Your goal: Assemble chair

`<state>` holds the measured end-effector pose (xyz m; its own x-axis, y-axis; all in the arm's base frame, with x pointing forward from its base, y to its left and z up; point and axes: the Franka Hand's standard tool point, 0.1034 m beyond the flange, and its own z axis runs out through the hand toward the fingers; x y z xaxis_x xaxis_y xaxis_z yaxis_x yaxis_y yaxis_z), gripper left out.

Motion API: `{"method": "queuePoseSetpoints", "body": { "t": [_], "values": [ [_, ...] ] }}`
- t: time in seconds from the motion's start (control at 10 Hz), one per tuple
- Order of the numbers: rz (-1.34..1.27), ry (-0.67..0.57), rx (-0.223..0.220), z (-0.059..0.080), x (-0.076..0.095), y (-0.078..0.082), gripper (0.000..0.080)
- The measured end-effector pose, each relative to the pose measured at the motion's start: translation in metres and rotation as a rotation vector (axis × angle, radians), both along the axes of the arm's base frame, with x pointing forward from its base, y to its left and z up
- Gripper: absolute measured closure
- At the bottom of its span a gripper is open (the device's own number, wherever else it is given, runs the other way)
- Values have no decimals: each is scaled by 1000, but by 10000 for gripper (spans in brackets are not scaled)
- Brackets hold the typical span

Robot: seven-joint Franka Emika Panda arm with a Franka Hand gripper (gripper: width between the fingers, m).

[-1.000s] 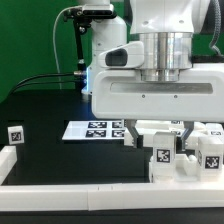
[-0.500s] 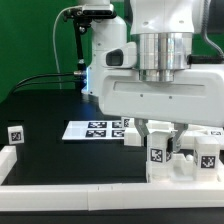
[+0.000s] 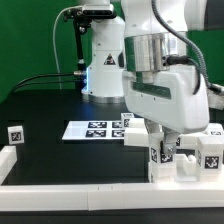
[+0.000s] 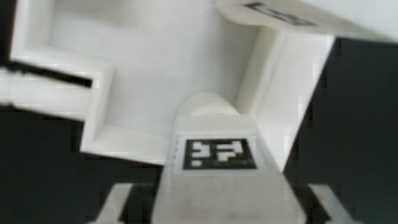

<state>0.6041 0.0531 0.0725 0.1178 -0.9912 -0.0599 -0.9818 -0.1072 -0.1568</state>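
Claw point(image 3: 160, 148) narrow, pinching tagged chair part point(image 4: 217, 153) upright between its jaws, turning it to screw it into white panel point(image 4: 89, 95) just beyond.

White chair parts point(image 3: 207, 150) cluster just beside the marker board point(image 3: 88, 129), at the exterior view's right; one tagged piece point(image 3: 160, 156) stands upright among them; a small tagged block point(image 3: 15, 134) sits well apart, leftward.
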Motion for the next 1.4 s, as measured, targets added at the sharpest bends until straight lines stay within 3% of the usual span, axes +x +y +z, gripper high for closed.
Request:
{"method": "queuePoseSetpoints", "body": {
  "t": [0.2,0.3,0.4,0.5,0.6,1.0,1.2,1.3,1.4],
  "values": [
    [-10,-1,3,0,0,0,514],
    [63,12,-13,-1,-2,3,436],
    [222,52,-55,0,-3,11,255],
    [418,54,-88,3,1,13,255],
    [587,47,-103,4,2,12,172],
    [829,33,-130,3,1,10,151],
    [1099,0,-184,3,4,5,151],
    [1062,2,-179,2,4,6,151],
    [1061,2,-179,2,4,5,278]
  ]
}}
